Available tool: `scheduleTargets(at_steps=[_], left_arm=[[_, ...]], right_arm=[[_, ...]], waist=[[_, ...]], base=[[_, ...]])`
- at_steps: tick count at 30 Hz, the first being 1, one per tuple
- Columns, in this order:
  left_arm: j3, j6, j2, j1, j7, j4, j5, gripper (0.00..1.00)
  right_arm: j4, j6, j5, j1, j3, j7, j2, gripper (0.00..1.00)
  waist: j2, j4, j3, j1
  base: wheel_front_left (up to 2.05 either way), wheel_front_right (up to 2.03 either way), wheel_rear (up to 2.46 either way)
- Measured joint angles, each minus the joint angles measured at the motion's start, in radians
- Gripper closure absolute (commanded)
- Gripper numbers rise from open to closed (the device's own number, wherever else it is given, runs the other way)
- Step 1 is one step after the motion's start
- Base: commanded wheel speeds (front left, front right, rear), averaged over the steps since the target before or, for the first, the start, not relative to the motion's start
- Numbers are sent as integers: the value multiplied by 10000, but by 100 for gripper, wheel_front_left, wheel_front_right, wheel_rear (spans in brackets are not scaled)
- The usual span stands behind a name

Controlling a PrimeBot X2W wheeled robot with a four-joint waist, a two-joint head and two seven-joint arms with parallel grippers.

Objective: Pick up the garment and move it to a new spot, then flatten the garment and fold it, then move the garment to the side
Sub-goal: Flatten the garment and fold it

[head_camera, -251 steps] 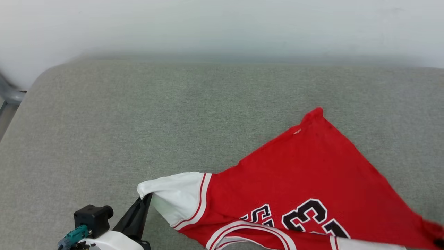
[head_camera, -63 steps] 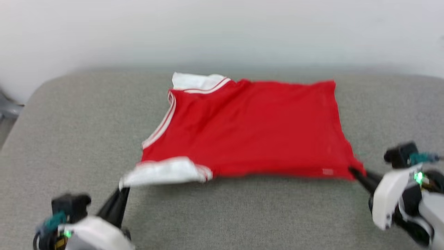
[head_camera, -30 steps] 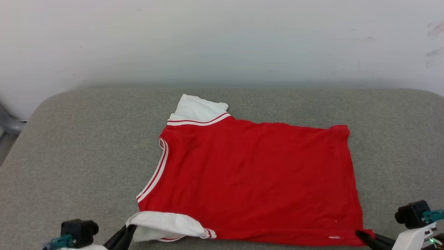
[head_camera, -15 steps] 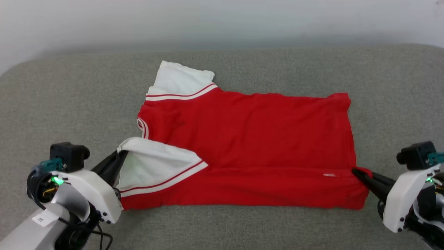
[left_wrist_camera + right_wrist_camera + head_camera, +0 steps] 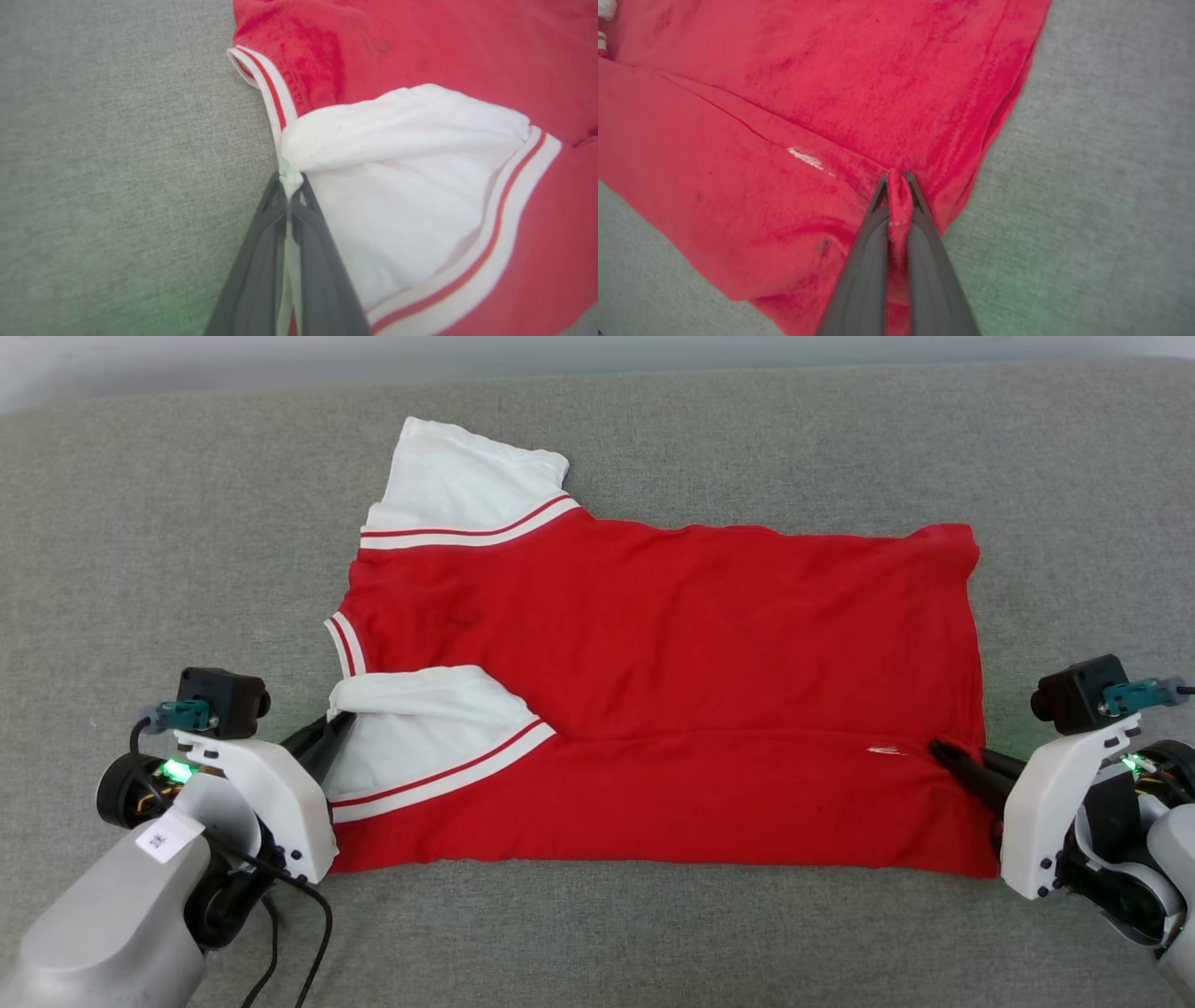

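Garment [image 5: 653, 644] lies mid-way across the grey cushion [image 5: 168, 523], near edge doubled over (first fold, I judge). My left gripper [image 5: 339, 721] clamps the white sleeve [image 5: 397, 186], my right gripper [image 5: 937, 749] the hem corner [image 5: 899, 196]; next I must lay both flat, then release.

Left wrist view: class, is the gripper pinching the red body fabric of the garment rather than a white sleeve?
No: the left gripper is shut on the edge of the white sleeve of the garment, with white cloth pinched between its two dark fingers.

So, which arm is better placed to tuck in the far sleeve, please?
Probably left: left gripper holds the garment at its sleeve end, nearer the far sleeve; right gripper holds the hem.
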Motion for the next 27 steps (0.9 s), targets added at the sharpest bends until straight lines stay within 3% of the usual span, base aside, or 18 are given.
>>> scheduleTargets(at_steps=[5, 6, 7, 8, 13, 18, 27], left_arm=[[-176, -311, -424, -230, -328, 1074, 69, 100], [-203, -345, -493, -247, -397, 1241, 75, 89], [-232, -376, -556, -264, -458, 1384, 75, 49], [-224, -389, -610, -306, -623, 1503, 109, 0], [-226, -466, -642, -657, -997, 1647, 276, 0], [-221, -575, -314, -1069, -454, 1103, 127, 0], [-395, -686, 449, -1839, 3076, -349, -1373, 0]], right_arm=[[357, 0, 73, -134, 318, -238, 63, 100], [387, 0, 107, -136, 370, -303, 77, 100], [420, -2, 100, -137, 428, -416, 82, 83], [451, 0, 73, -138, 456, -527, 77, 0], [364, 0, 35, -58, 359, -1208, -63, 0], [155, 0, 36, 451, 136, -1609, -307, 0], [-111, 0, -142, 915, -286, -1751, -272, 0]], waist=[[0, 34, -124, -1], [0, 37, -174, -1], [0, 35, -231, -1], [0, 35, -293, -1], [0, 131, -665, -1], [0, 326, -1089, -2], [0, 611, -1601, -3]], base=[[0, 0, 0], [0, 0, 0], [0, 0, 0], [0, 0, 0], [0, 0, 0], [0, 0, 0], [0, 0, 0]])
